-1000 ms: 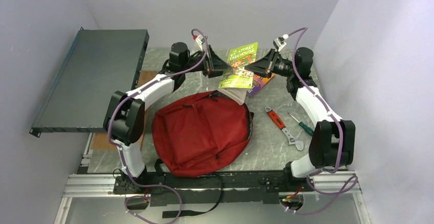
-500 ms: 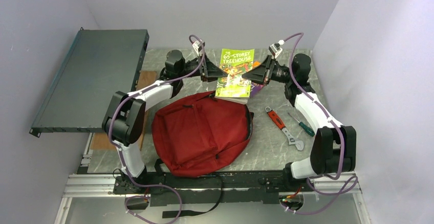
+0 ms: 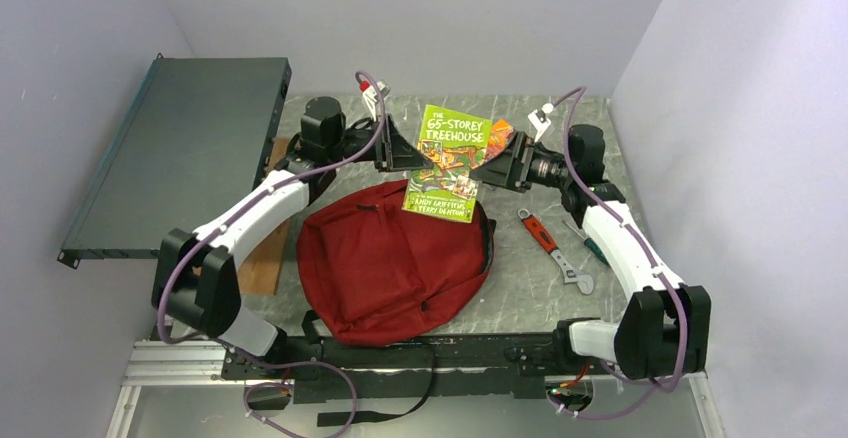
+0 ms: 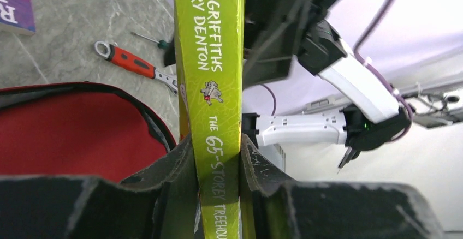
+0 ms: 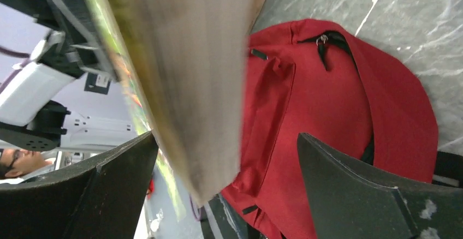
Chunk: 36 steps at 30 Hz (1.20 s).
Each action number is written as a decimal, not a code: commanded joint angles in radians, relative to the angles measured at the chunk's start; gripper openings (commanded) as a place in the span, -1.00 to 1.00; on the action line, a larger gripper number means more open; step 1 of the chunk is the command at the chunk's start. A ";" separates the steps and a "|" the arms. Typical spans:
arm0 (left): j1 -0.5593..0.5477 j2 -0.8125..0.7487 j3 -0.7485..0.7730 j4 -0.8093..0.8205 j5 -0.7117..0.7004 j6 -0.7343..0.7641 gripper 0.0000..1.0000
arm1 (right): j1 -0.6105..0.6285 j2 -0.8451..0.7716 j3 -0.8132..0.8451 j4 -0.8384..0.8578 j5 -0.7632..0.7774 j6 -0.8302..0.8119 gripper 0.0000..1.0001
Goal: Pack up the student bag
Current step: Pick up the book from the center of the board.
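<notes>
The student bag [image 3: 385,263] is a red backpack lying flat in the middle of the table, also seen in the left wrist view [image 4: 71,132] and the right wrist view [image 5: 333,108]. A green book, "The 65-Storey Treehouse" [image 3: 445,163], hangs in the air over the bag's far end. My left gripper [image 3: 396,154] is shut on the book's spine [image 4: 218,113], with a finger on each side. My right gripper [image 3: 492,170] stands wide open at the book's other edge; the pale page edge [image 5: 191,86] lies between its fingers, away from the right finger [image 5: 360,190].
A red-handled wrench [image 3: 548,245] and a green-handled screwdriver [image 3: 590,245] lie right of the bag. Another book [image 3: 500,136] lies on the table behind the held one. A dark flat rack panel [image 3: 180,153] juts over the left edge, above a brown board [image 3: 265,253].
My left gripper has closed on the green book and my right gripper has let it go and opened wide. The book has come nearer and lower, over the bag's far end.
</notes>
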 commanded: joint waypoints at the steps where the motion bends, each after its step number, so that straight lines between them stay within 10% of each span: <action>1: -0.046 -0.118 -0.004 0.000 0.050 0.092 -0.86 | 0.036 -0.010 -0.106 0.268 -0.066 0.076 1.00; 8: -0.078 -0.149 -0.083 0.206 0.113 -0.047 -0.89 | 0.108 0.002 -0.247 0.988 -0.185 0.490 1.00; 21: -0.094 -0.192 -0.039 0.173 0.100 -0.005 -0.95 | 0.217 -0.036 -0.311 1.230 -0.152 0.684 0.88; 33: -0.099 -0.305 -0.100 0.003 -0.135 0.147 -0.99 | 0.218 -0.108 -0.438 1.572 -0.010 0.974 0.07; 36: -0.113 -0.304 -0.106 -0.023 -0.185 0.132 -0.80 | 0.217 -0.123 -0.434 1.530 -0.001 0.974 -0.77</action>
